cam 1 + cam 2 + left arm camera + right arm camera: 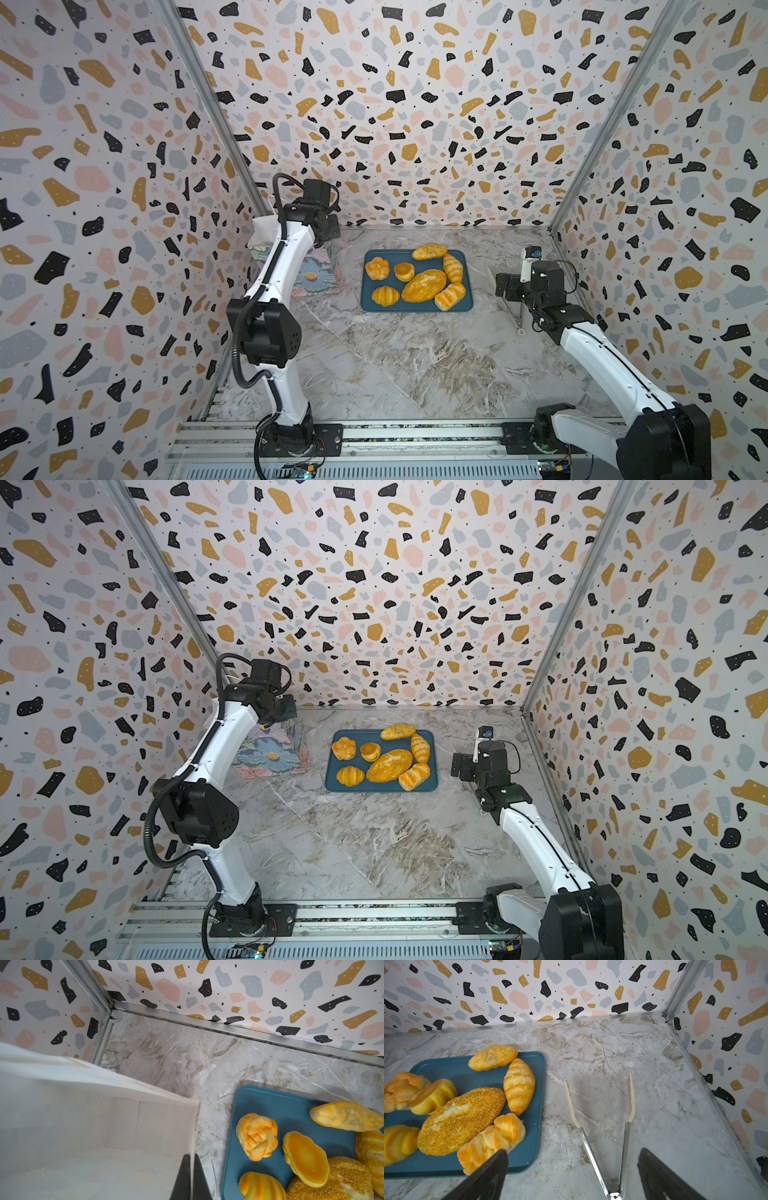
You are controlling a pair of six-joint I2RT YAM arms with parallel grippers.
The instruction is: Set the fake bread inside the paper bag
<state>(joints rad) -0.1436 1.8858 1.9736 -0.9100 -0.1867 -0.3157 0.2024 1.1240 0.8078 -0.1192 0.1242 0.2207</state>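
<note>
Seven fake bread (424,285) on tray (374,306), counter's back-middle | left gripper (191,1165) clamped on paper bag (270,754) rim, back-left corner, likely holding mouth open | right gripper (571,1157) apart above tongs (591,1147)

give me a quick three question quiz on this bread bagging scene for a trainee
1. How many pieces of fake bread lie on the blue tray?
2. True or false: the right gripper is shut on the tongs.
3. What does the left gripper pinch? A) the paper bag wall B) a croissant C) the tray's rim
Key: 1 seven; 2 false, it is open and the tongs lie free; 3 A
</note>
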